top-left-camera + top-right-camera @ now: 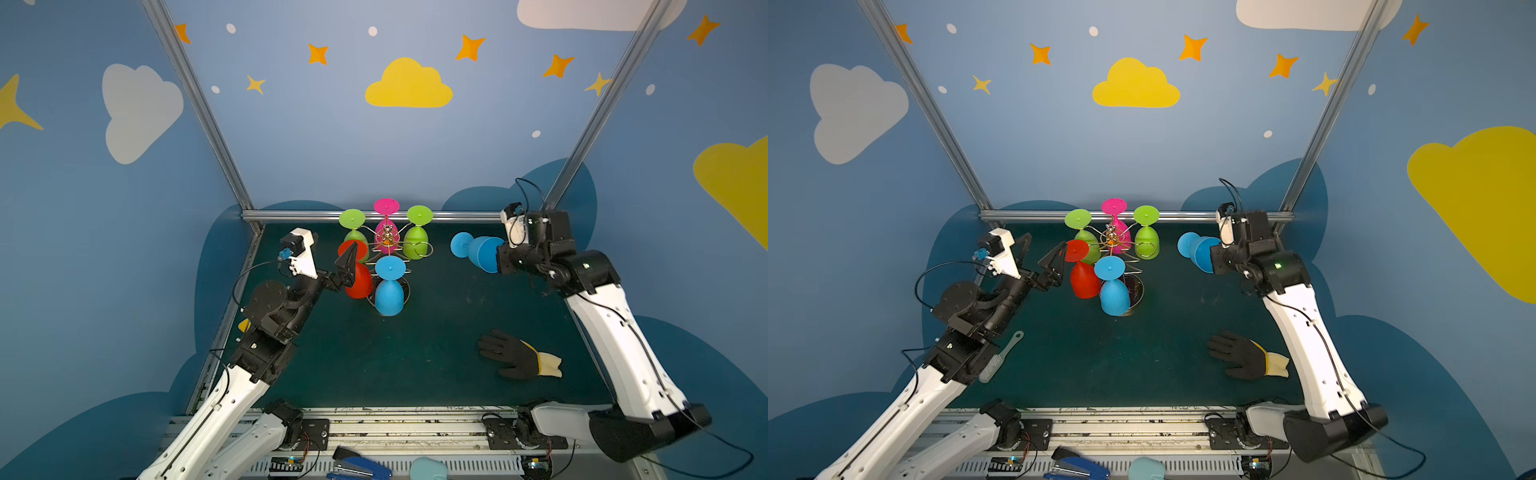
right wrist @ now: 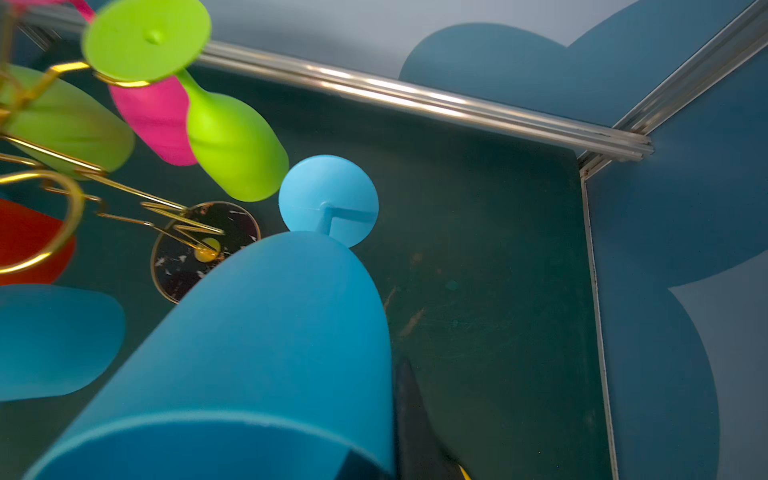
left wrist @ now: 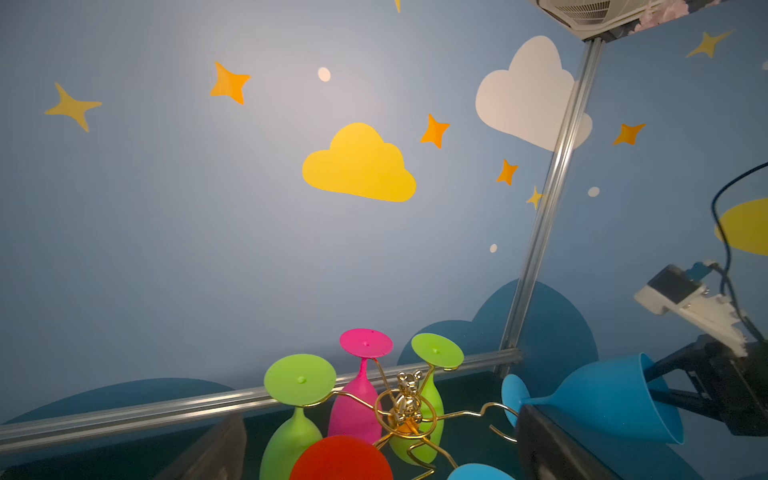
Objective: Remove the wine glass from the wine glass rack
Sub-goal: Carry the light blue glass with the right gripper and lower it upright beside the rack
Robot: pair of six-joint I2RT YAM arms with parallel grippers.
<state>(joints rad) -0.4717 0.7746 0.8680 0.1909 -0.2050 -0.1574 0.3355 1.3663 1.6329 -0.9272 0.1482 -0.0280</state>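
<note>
Over green table [image 1: 1142, 365], right gripper [image 1: 1213, 259] clamps a blue wine glass [image 1: 1200, 251]; left gripper [image 1: 1047, 241] gapes beside rack [image 1: 1111, 237].

A robot test booth: blue walls [image 1: 316, 145] with cloud and star decals [image 1: 408, 85], aluminium framing [image 1: 374, 215], robot arms [image 1: 619, 353] bolted to the near rail [image 1: 407, 428].

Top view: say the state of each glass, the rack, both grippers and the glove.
Wine glass rack, upright, five glasses hanging foot-up.
Red wine glass, hanging on the rack, ungripped.
Held blue wine glass, off the rack, tilted sideways.
Left gripper, open beside the red wine glass.
Right gripper, shut on the held blue wine glass's rim.
Glove, lying flat.
</note>
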